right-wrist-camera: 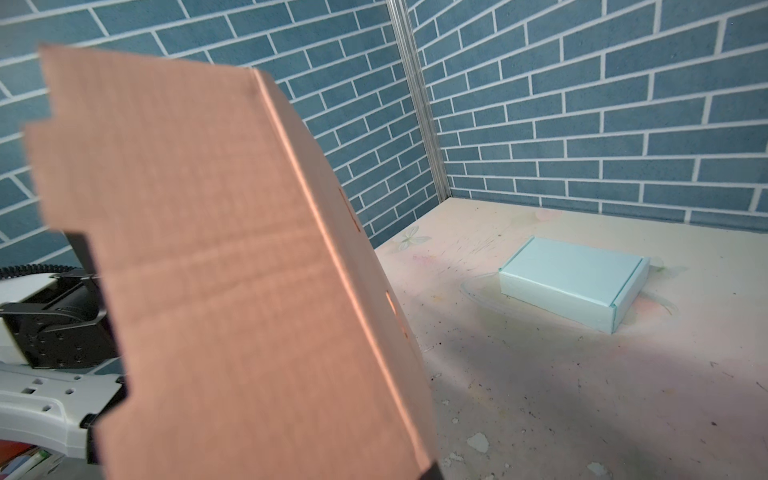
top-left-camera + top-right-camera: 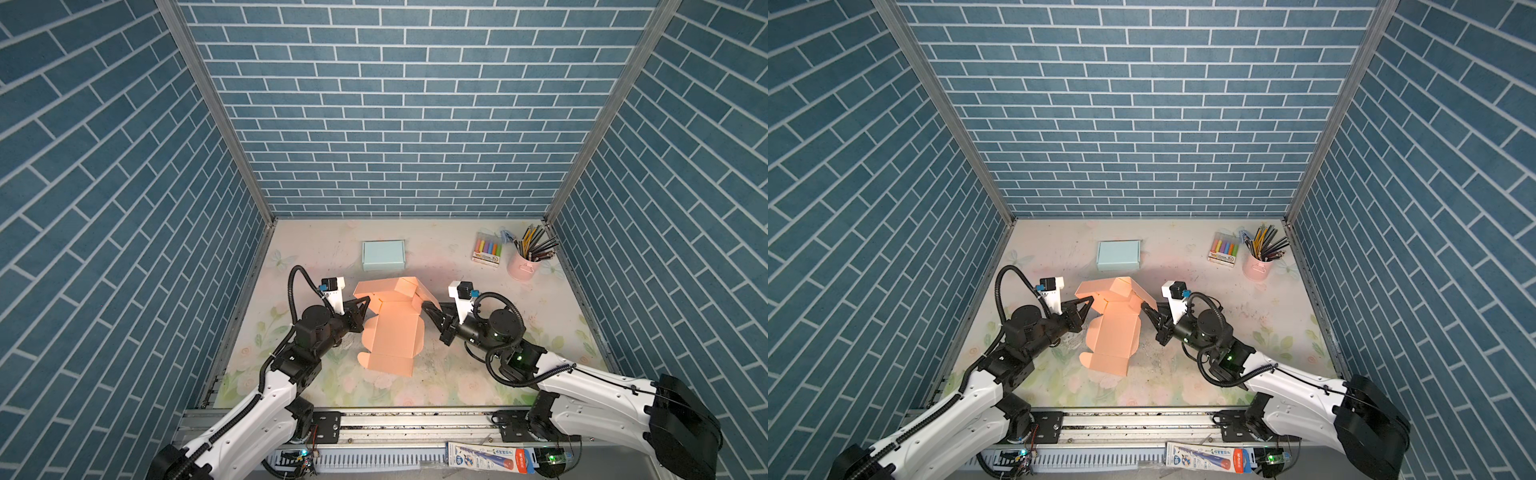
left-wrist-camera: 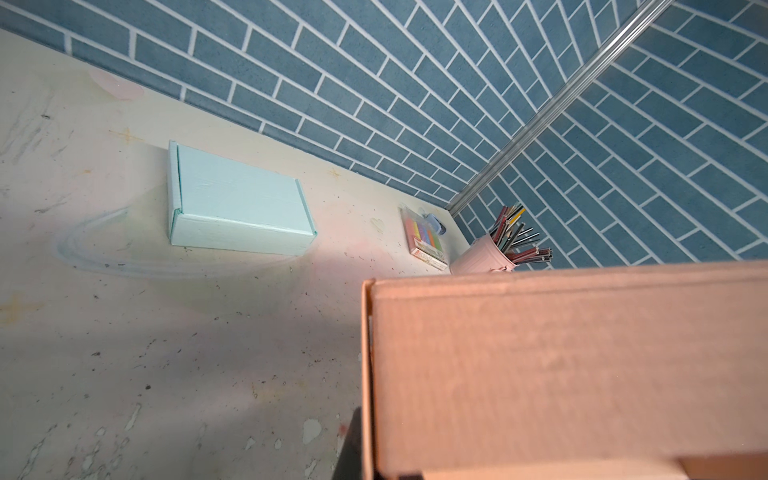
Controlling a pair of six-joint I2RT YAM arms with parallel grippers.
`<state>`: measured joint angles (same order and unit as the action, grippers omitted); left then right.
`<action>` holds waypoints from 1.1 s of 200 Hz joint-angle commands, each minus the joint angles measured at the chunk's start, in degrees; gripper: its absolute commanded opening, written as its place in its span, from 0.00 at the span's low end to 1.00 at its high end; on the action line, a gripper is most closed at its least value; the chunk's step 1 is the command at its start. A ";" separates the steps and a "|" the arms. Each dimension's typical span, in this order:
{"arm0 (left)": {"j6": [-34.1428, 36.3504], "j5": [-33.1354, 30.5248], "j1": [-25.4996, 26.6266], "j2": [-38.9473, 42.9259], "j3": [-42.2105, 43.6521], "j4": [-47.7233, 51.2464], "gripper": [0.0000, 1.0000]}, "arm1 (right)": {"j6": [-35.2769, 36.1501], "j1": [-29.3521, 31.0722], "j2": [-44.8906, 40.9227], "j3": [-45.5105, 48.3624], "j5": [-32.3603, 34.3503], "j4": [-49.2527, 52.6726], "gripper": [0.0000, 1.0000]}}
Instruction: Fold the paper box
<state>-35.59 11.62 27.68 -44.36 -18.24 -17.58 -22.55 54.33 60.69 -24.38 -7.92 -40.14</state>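
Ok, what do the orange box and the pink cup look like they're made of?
The orange box looks like thin corrugated cardboard, matte, with faint ribbing and creased fold lines. The pink cup is probably painted metal, smooth with a slight sheen, though plastic is possible.

Flowery table (image 2: pixel 457 374) with orange paper box (image 2: pixel 390 332) between the jaws, blue box (image 2: pixel 383 255), marker pack (image 2: pixel 487 249) and pencil cup (image 2: pixel 523 266) beyond them.

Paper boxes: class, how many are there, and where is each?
2. The orange box, only partly folded, is held up over the middle of the table; the light blue box, folded shut, sits behind it, nearer the back wall. None appears hidden.
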 commanded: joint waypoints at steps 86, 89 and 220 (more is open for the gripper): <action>1.19 0.02 -0.90 0.28 1.23 -0.41 0.08 | 0.66 0.23 -3.26 -2.79 -0.34 9.00 0.19; 1.30 0.21 -1.01 0.18 1.19 -0.28 0.08 | 0.97 0.25 -3.88 -2.78 -0.48 9.89 0.22; 4.70 7.72 -4.42 -3.97 -0.29 1.74 0.07 | 8.56 -6.80 -22.65 -4.70 -3.61 33.11 0.41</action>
<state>-32.42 16.80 23.75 -47.37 -17.34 -16.45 -17.04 49.87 33.80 -25.96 -8.62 -11.99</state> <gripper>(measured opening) 0.093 0.408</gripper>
